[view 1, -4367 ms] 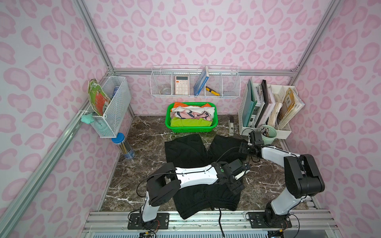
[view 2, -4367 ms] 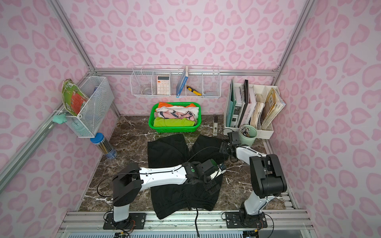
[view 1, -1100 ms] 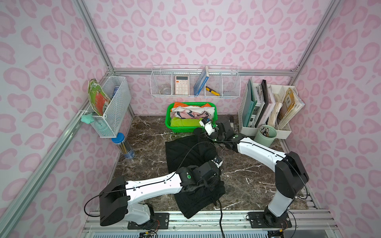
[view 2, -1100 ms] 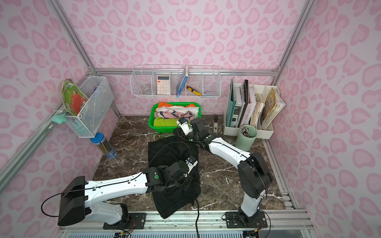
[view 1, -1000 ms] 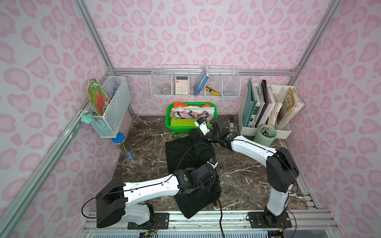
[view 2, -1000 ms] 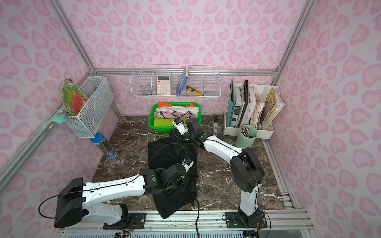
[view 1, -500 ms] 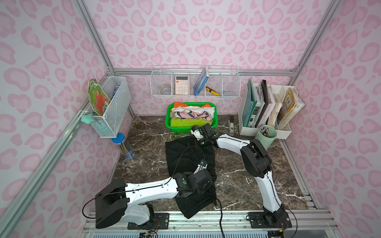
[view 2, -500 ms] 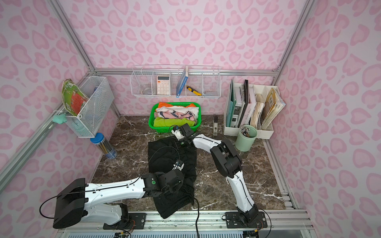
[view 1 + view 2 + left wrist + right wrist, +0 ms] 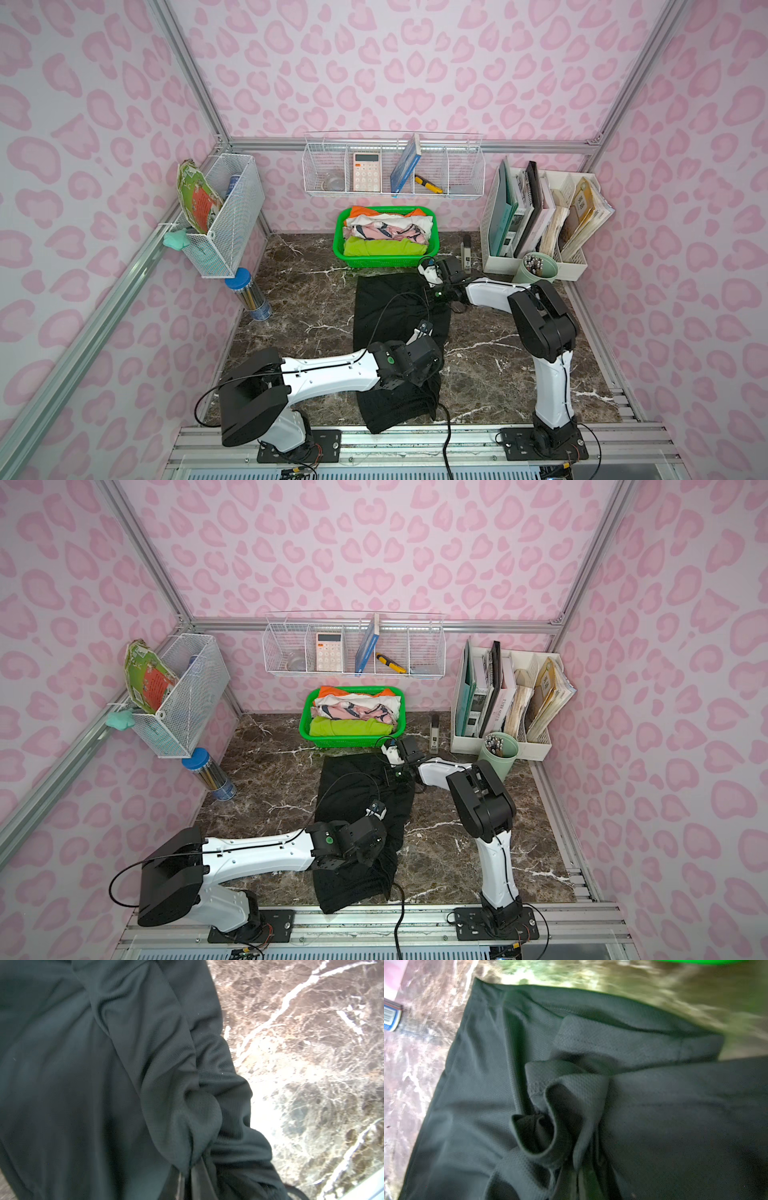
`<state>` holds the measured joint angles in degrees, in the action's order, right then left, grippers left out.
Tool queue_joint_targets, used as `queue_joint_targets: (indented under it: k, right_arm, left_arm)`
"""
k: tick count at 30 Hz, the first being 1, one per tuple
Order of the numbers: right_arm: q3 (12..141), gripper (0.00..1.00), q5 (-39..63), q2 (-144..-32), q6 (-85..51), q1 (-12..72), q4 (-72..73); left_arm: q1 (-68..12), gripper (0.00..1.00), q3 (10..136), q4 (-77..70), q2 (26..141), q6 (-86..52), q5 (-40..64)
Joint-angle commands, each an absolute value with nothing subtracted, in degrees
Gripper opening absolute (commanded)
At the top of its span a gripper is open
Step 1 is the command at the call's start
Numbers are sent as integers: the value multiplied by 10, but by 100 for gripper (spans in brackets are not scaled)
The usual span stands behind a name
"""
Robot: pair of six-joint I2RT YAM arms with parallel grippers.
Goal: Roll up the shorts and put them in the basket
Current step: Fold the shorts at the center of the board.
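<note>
Nearest the front rail, the shorts (image 9: 395, 320) lie as a long, narrow black strip on the marble tabletop (image 9: 307, 299), with their near end reaching the table's front edge. The left gripper (image 9: 190, 1178) sits over the near part of the strip at its right edge. The left wrist view shows its jaws closed tight on a gathered bunch of the fabric, while in both top views its tips are hidden under the wrist. Farther back, the right gripper (image 9: 576, 1180) is pinched shut on a curled, hemmed fold of the shorts near the strip's far right corner. Just beyond that far edge stands the green basket (image 9: 382, 262) of folded clothes, close to the shorts but not touching them.
</note>
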<state>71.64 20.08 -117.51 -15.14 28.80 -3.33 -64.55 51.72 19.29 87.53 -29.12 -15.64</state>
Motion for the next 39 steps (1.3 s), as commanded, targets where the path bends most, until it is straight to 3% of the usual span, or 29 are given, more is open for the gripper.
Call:
queue_joint_targets:
  k: [1,7,12,26,37,38,39]
  right_arm:
    - [664,0,149,-1143,-143,262,-82]
    - [614,0,99,-1065,-126,217,-95]
    - [701,0,71,-1056,-108,225,-146]
    - [1028,0,53,-1181,-50,336,-273]
    - [1117,0,88,-1283,-64,371,-329]
    - [1116,0,93,-1288,-66,372,-329]
    - [1116,0,98,-1291,-69,371,-329]
  left_arm:
    - [-646,0,533,181,891,-271,-123]
    - [-646,0,552,188,902,-268,-119]
    - [-646,0,543,195,860,-267,-131]
    - [-645,0,476,247,738,-337,-264]
    - [-645,0,456,311,767,-448,-352]
    - [-645,2,456,316,770,-455,-355]
    - [-646,13,456,322,772,-462,-356]
